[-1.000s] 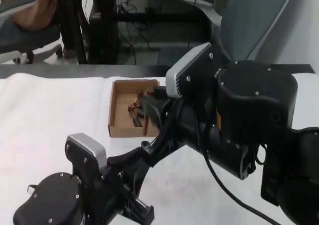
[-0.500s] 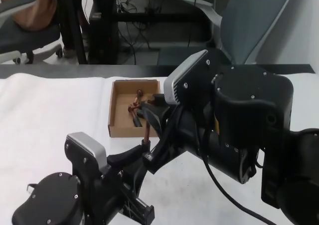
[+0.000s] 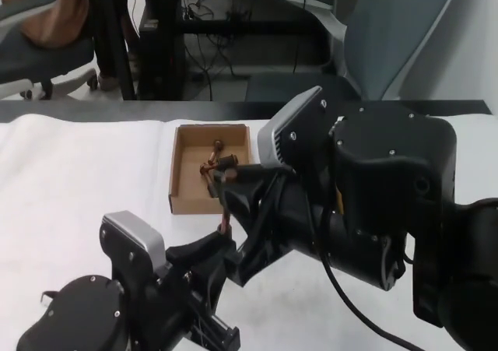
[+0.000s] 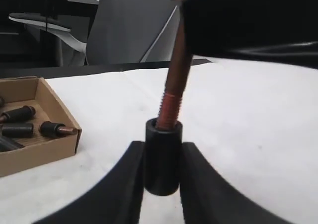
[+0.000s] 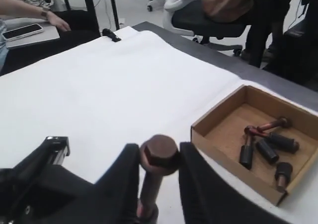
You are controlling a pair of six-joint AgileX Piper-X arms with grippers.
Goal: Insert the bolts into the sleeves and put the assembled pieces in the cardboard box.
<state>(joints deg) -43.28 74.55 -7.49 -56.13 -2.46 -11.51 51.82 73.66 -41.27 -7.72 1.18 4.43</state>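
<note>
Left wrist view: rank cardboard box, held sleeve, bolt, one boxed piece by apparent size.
1. cardboard box, though cut off at the edge.
2-3. sleeve and bolt: alike, thicker versus longer, unranked.
4. assembled piece in the box: smallest, but farther from the camera.

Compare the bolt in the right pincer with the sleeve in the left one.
The bolt, in the right pincer, is copper-coloured; the sleeve, in the left pincer, is black. The bolt is long, slim and threaded; the sleeve is short and thicker. The bolt's tip sits in the sleeve's top. Both stand roughly upright.
</note>
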